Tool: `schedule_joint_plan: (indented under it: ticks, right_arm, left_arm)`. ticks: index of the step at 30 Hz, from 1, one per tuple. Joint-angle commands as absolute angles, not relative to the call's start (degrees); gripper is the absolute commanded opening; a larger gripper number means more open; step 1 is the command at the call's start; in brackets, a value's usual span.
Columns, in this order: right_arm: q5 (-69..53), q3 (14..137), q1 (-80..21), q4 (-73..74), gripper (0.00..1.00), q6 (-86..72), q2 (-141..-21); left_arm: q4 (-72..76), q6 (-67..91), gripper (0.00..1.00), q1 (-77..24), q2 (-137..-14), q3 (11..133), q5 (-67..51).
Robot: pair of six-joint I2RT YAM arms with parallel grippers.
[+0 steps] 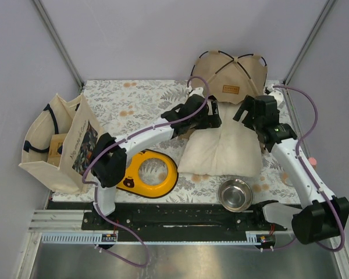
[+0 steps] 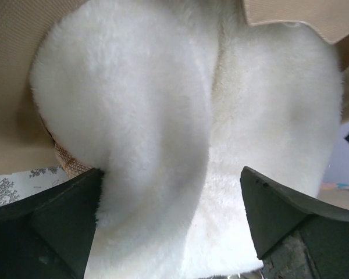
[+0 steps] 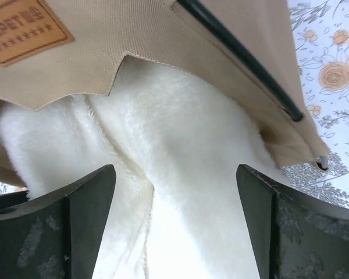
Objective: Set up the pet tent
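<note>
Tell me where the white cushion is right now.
Top view, right of centre: the cushion lies with its far end tucked into the tent opening, the steel bowl just in front of it.

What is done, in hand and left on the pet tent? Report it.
Done: the pet tent stands domed at the far edge of the table. In hand: the white cushion has its far end in the tent's mouth, between the open fingers of the left gripper and the right gripper. Left: most of the cushion lies outside and probably needs pushing in.
</note>
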State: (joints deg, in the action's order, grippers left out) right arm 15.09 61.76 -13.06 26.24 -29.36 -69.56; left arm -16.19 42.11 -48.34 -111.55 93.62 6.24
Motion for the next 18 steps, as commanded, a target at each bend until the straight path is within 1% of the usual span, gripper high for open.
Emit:
schedule_joint_plan:
  ticks: [1,2,4,9,15,18]
  right_arm:
    - [16.9,63.6,-12.9,33.5,0.96,-27.9,-63.8]
    - [17.1,62.7,-12.8,34.1,1.00,-27.9,-62.6]
    - [17.6,60.8,-12.8,34.5,0.99,-27.9,-60.7]
    - [17.8,55.9,-12.8,35.7,0.99,-27.6,-57.5]
    - [15.2,44.6,-12.7,29.3,1.00,-29.2,-55.6]
    - [16.1,41.0,-12.7,27.0,0.99,-30.1,-58.0]
  left_arm:
    - [-18.4,42.1,0.99,-49.1,-107.1,93.5,4.4]
    - [-19.4,42.4,0.99,-49.0,-107.0,93.4,4.8]
    - [-21.3,43.2,0.99,-49.1,-106.2,92.7,6.8]
    - [-19.2,43.6,0.99,-49.1,-100.7,86.6,6.9]
    - [-16.3,39.9,0.99,-49.1,-94.1,75.5,10.1]
    - [-9.6,39.8,0.99,-49.3,-92.2,68.7,5.5]
